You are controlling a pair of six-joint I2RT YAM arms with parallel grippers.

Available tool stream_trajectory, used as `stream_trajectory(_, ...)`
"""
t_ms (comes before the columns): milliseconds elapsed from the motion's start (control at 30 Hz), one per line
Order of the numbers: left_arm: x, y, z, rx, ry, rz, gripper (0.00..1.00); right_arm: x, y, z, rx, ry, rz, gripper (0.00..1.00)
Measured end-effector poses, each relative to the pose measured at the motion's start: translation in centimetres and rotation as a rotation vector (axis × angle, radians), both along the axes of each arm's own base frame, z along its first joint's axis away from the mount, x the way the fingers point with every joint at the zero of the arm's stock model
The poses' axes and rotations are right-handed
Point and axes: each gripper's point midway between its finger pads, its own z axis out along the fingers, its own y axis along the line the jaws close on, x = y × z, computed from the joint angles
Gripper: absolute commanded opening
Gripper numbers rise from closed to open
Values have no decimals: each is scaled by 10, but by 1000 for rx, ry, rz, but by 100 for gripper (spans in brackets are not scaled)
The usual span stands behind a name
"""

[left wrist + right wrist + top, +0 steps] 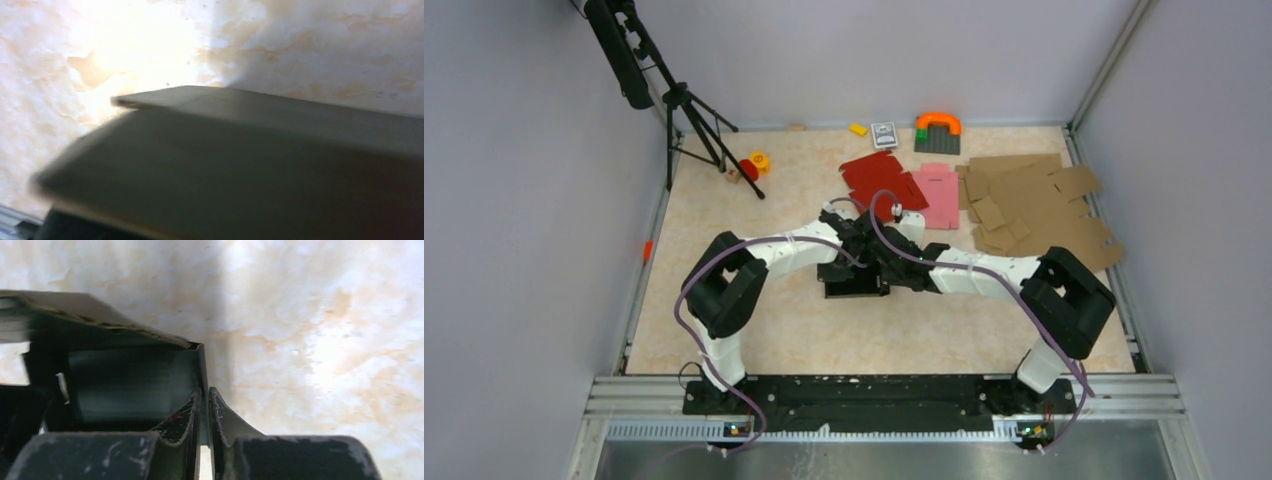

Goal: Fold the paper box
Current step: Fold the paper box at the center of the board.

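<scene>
We are looking at the black paper box (856, 284) lying partly folded at the centre of the overhead frame on the bench (724, 220), with the red blank (879, 180), pink blank (937, 196) and brown cardboard pieces (1034, 210) lying apart toward the upper right. The right gripper (204, 407) is pinching a thin upright wall of the box between nearly touching fingers, low in its wrist frame. The left gripper (856, 238) is standing closed just above the box in the overhead frame, and we are unable to tell whether it is clamping any card, since blurred dark panels are filling its own wrist frame.
</scene>
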Motion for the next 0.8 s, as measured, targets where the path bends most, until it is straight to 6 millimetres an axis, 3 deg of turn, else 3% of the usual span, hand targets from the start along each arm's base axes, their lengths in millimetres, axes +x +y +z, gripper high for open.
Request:
stream_trajectory(133, -5, 13, -1, 64, 15, 4, 0, 1, -21, -1, -97, -18, -40, 19)
stream_trajectory(233, -8, 18, -2, 99, 17, -3, 0, -3, -21, -6, -92, -29, -31, 22)
stream_trajectory(433, -18, -7, -1, 84, -20, -84, 0, -26, -20, -15, 53, -42, 18, 25)
stream_trajectory(667, -19, -30, 2, 36, -54, -127, 0, -27, -51, -14, 332, -58, -44, 30)
stream_trajectory(800, -17, -30, 3, 32, -57, -129, 0, -29, -40, -9, 392, -42, -2, 30)
